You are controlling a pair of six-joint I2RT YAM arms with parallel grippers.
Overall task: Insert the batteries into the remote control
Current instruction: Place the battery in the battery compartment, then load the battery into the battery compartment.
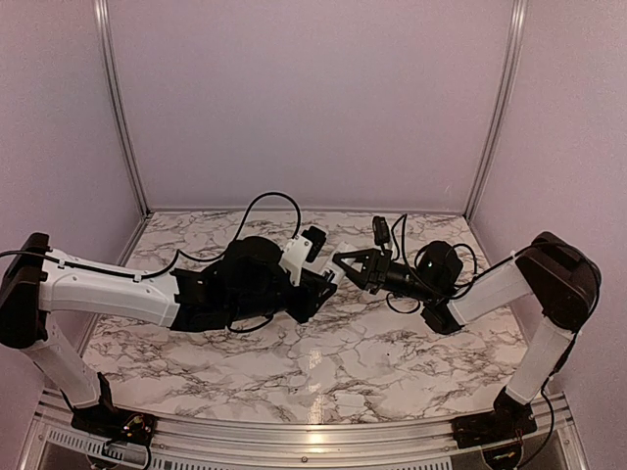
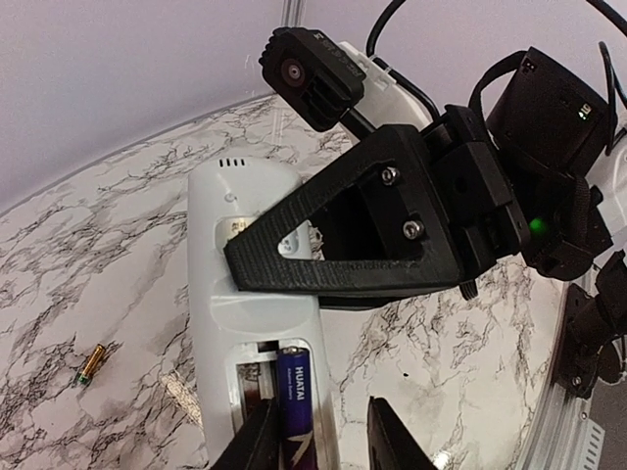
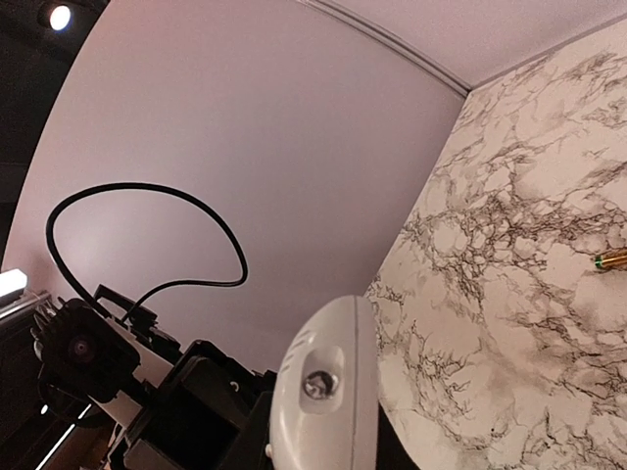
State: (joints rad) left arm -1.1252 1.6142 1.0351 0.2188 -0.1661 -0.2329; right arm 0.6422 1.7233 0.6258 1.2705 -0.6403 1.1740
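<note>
Left wrist view showed the left gripper (image 2: 323,443) released, its fingers (image 2: 257,443) parted either side of a blue battery (image 2: 294,397) lying in the open bay of the remote (image 2: 253,318). Right gripper (image 2: 289,259) was clenched across the remote's upper end. Golden battery (image 2: 91,364) lay on the table (image 2: 118,245), far of the remote

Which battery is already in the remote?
The blue battery, marked HUATAI, lying in the remote control's open bay. The golden-brown battery lies loose on the marble table, apart from the remote.
</note>
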